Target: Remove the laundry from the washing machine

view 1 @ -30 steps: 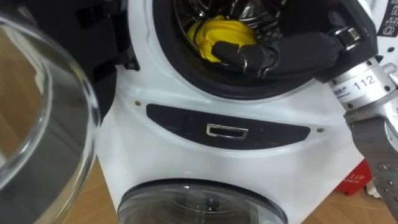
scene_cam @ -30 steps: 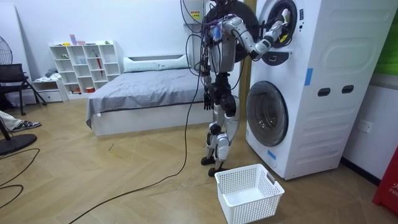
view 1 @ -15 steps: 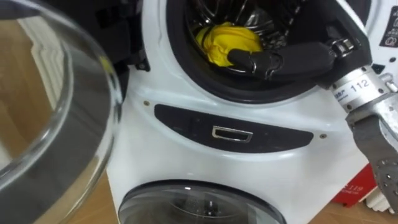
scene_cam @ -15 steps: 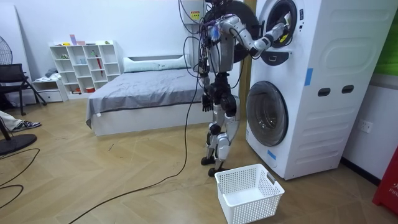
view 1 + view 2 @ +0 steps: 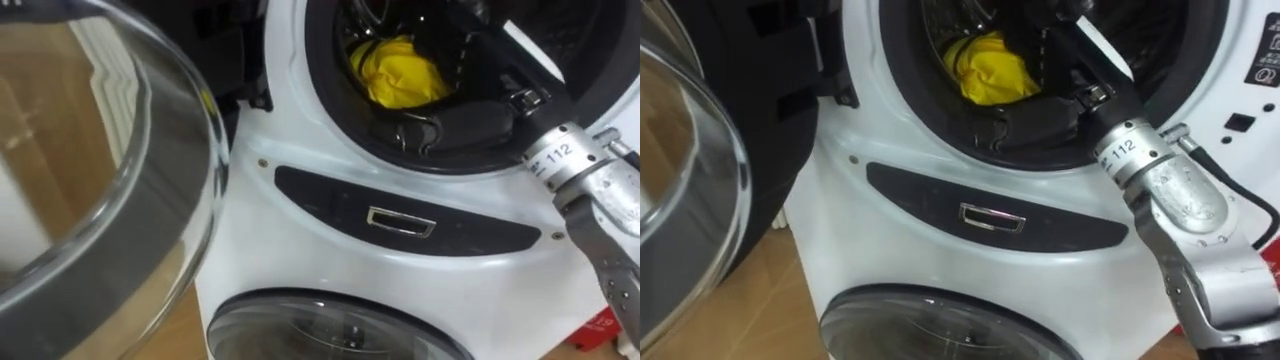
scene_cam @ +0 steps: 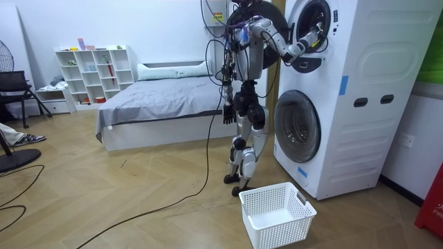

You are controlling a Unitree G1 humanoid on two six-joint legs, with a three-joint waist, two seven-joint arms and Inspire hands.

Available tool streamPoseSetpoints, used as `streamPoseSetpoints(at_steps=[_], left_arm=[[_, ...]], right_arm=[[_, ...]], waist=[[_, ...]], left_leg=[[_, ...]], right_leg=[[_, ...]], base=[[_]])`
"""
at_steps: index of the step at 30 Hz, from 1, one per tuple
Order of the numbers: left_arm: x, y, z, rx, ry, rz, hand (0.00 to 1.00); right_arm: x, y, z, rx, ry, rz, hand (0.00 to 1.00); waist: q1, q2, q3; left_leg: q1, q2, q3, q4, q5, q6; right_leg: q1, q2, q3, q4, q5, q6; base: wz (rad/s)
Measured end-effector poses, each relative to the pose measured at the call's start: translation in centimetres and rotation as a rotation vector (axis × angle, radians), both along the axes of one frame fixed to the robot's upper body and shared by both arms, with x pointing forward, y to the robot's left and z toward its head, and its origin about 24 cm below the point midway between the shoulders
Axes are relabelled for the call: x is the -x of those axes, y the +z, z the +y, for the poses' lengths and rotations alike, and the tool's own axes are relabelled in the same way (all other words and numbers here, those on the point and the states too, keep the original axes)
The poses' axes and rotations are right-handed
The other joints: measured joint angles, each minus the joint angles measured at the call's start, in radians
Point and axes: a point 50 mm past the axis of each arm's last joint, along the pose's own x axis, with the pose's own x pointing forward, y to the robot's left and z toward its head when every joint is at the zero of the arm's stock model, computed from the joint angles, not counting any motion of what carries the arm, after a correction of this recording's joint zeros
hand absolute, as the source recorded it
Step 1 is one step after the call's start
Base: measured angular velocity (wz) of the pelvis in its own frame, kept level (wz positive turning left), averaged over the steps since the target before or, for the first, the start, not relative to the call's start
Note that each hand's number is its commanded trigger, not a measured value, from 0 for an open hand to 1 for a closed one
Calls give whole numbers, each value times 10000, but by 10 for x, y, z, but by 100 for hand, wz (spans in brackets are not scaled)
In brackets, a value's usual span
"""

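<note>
The yellow garment [image 5: 400, 72] lies bunched inside the drum of the upper washing machine [image 6: 346, 41], at about 11 o'clock from the right hand [image 5: 455, 125] and just beside it. Its long axis runs roughly from 10 to 4 o'clock. The black hand rests at the drum's lower rim; it is open, not clasped on anything. The left hand [image 6: 226, 113] hangs by the hip.

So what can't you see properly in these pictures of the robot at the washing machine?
1. The outline of the open right robot hand: in both eye views the black hand merges with the dark door seal.
2. Other clothes in the drum: its upper part is cut off by the eye views' top edge.
3. The left robot hand: too small in the room view to read.
</note>
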Motion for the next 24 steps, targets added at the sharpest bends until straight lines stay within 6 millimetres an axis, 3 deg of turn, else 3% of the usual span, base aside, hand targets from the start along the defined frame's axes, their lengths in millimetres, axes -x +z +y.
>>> streamPoseSetpoints(at_steps=[9, 13, 17, 24], left_arm=[[0, 1, 3, -135, -30, -40, 0], [-4, 3, 6, -264, 135, -268, 0], [0, 4, 8, -336, 154, -143, 0], [12, 4, 10, -435, 316, 293, 0]], right_arm=[[-6, 14, 4, 1179, -535, -673, 0], [-7, 29, 0, 1579, -967, -1252, 0], [-7, 48, -6, 1779, -1336, -1813, 0], [-7, 50, -12, 1611, -1674, -1731, 0]], waist=[[120, -163, 26], [207, -181, 18], [167, -204, 1], [-86, -219, -10]], left_leg=[[67, -23, 20, -23, 0, 0], [-71, -33, -33, 8, -1, 1], [-108, -32, -12, 3, 0, 0], [-38, -10, 10, -45, -1, 1]], right_leg=[[98, -20, 25, -23, -44, 19], [9, -28, -35, -24, -56, 27], [-68, -33, -87, -9, -60, 19], [-59, -27, -55, 40, -59, 18]], base=[[0], [5], [3], [-1]])
